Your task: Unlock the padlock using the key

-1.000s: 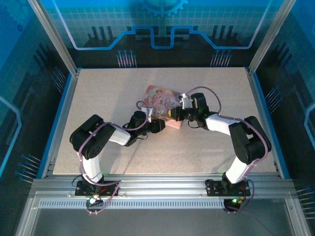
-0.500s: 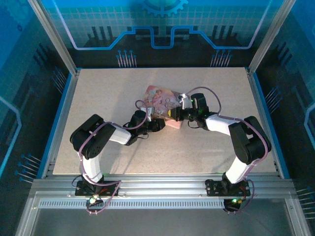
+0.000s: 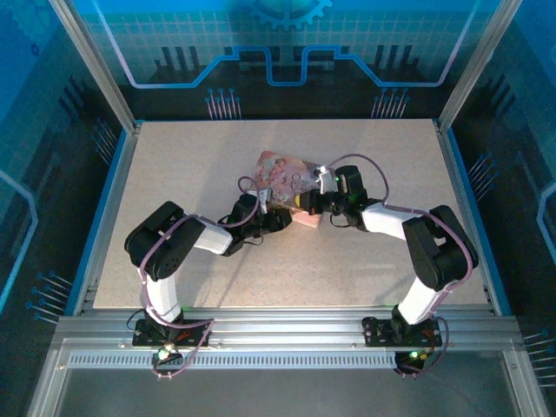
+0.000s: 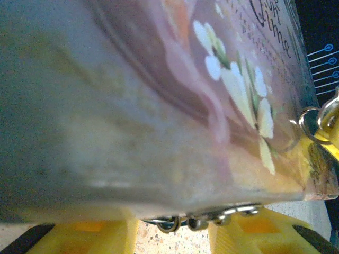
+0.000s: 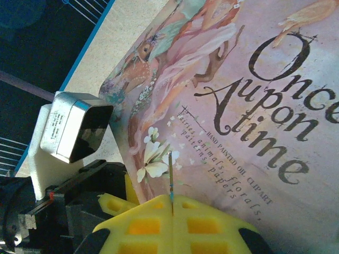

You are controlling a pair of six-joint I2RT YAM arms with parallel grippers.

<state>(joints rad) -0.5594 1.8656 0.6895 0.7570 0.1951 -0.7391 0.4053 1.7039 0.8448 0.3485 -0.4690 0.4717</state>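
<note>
The pink printed box (image 3: 280,174) lies mid-table with both grippers at its near edge. My left gripper (image 4: 172,230) is pressed up under the box (image 4: 159,95), its yellow fingers (image 4: 85,235) apart. Small silvery rings of the padlock (image 4: 183,222) hang at the box's lower edge between them, nearer the right finger; most of it is hidden. My right gripper (image 5: 172,200) is shut on the key (image 5: 170,166), a thin blade pointing up over the box lid (image 5: 254,106). A wire key ring (image 4: 311,124) dangles at the box's right corner.
The left arm's wrist camera (image 5: 74,132) and black wrist sit close to the left of my right gripper. Blue rails edge the speckled table (image 3: 191,165), with a metal frame behind. Both arms' elbows (image 3: 156,239) rest over the near half.
The right gripper has edged slightly left toward the box. The left gripper has stayed in place at the box's near edge and its fingers have narrowed a little.
</note>
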